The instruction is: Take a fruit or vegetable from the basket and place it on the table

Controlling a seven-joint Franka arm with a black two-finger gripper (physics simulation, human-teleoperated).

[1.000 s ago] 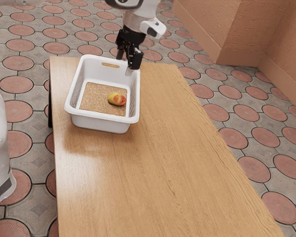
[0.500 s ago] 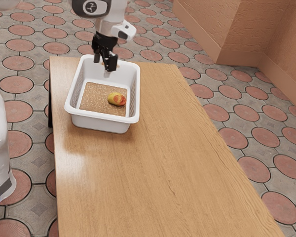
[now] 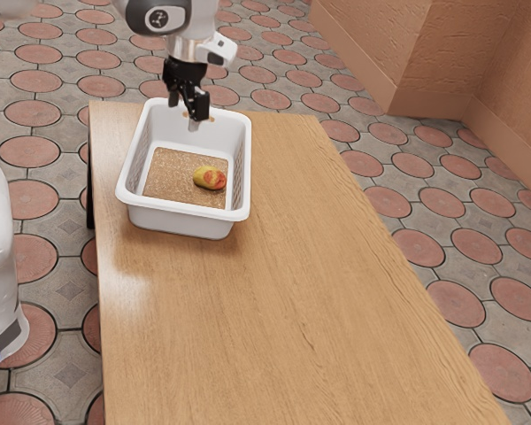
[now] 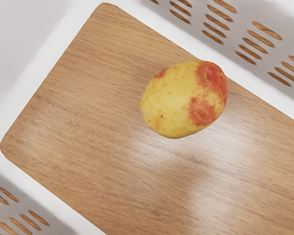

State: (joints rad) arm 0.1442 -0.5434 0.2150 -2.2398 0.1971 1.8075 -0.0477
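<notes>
- Desk (image 3: 292, 292): one, brown wood grain.
- Floor (image 3: 378, 199): round reddish tiles set in grey; walls (image 3: 442, 53) terracotta.
- Emblem (image 3: 158, 18) on arm (image 3: 188, 48): one, round, too small to read.
- Basket (image 3: 180, 221): one, white, slotted, on desk.
- Fruit or vegetable (image 4: 183, 100): one, yellow and red, inside basket, near a long wall.
- Tool (image 3: 185, 112): one, fingers spread, above basket.

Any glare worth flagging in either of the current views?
Exterior view: pale glare on the table toward the exterior view's left; wrist view: whitish glare patches on the wood within the basket, near the yellow-and-red produce.
</notes>
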